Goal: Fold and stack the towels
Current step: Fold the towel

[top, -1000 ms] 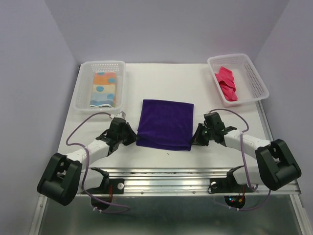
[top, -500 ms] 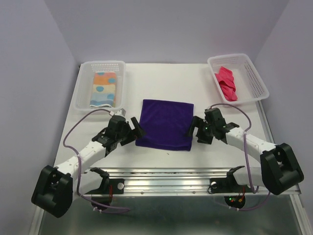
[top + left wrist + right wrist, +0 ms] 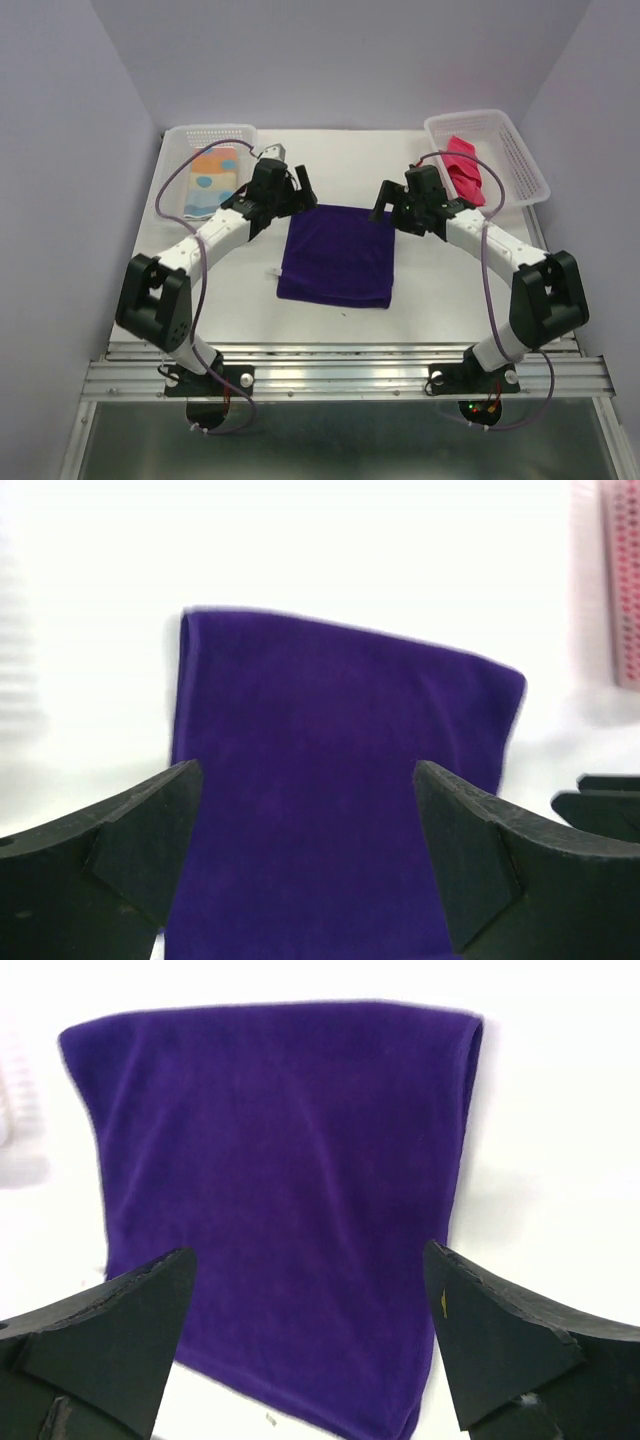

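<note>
We counted one purple towel (image 3: 337,255), two baskets (image 3: 210,129) (image 3: 517,152) beyond it; left gripper (image 3: 297,193) and right gripper (image 3: 393,207) gaped at its far corners.

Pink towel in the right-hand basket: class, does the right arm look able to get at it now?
Probably yes. The right tool is open and empty near the basket, the pink towel lies uncovered inside, and nothing stands between them.

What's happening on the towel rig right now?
Both arms hover over the far edge of the purple towel, which lies flat in the middle of the table. The left pincer and right pincer are open, one near each far corner, holding nothing. A striped dotted towel sits folded in the left basket. A pink towel lies crumpled in the right basket, not yet folded.
</note>
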Motion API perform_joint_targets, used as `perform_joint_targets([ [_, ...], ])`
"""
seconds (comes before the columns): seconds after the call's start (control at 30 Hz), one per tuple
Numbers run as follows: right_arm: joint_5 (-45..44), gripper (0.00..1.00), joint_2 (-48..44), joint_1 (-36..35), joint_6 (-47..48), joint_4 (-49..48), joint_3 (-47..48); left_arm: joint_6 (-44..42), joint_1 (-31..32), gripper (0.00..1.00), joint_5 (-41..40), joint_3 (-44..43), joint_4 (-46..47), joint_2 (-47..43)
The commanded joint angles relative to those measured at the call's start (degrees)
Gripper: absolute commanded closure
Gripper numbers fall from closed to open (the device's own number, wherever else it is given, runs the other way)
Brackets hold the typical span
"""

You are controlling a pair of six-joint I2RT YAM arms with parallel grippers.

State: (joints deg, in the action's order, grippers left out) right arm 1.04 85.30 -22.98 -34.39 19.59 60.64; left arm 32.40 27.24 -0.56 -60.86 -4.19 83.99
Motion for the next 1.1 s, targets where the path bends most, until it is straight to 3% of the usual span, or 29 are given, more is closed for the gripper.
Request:
perform_joint_targets([
  [0.0,-3.06,0.0,6.19,2.32,2.49,0.97,7.02,-6.47,-0.53,0.01,-5.42,-9.35,-3.2,9.85],
  [0.13,-2.36,0.0,12.25,4.52,3.98,1.32,11.16,-8.32,-2.63,0.02,-3.32,-15.5,-3.98,17.34],
  [0.43,-3.59,0.05,21.83,6.72,7.5,2.03,18.46,-10.6,-7.11,0.32,3.8,-22.1,-3.37,28.33],
  [0.5,-2.71,0.05,22.98,6.9,7.76,1.76,19.6,-11.48,-7.21,0.34,4.42,-22.8,-3.37,30.17],
  [0.6,-1.83,0.12,25.09,7.25,8.2,1.94,21.0,-12.01,-7.38,0.37,4.16,-23.77,-3.46,31.93],
  [0.67,-1.57,0.23,26.4,7.43,8.73,2.2,22.41,-12.19,-7.56,0.42,4.16,-24.3,-3.46,32.82],
  [0.8,-1.74,0.26,27.99,7.78,9.34,1.85,23.03,-12.36,-7.91,0.58,5.91,-26.24,-3.55,35.37],
  [0.9,-2.09,0.29,29.05,8.04,9.52,2.2,23.73,-12.54,-8.0,0.61,7.85,-25.8,-3.02,36.42],
  [1.07,-1.57,0.43,31.07,8.3,10.4,1.94,24.52,-12.28,-8.0,0.76,7.85,-26.5,-2.85,38.09],
])
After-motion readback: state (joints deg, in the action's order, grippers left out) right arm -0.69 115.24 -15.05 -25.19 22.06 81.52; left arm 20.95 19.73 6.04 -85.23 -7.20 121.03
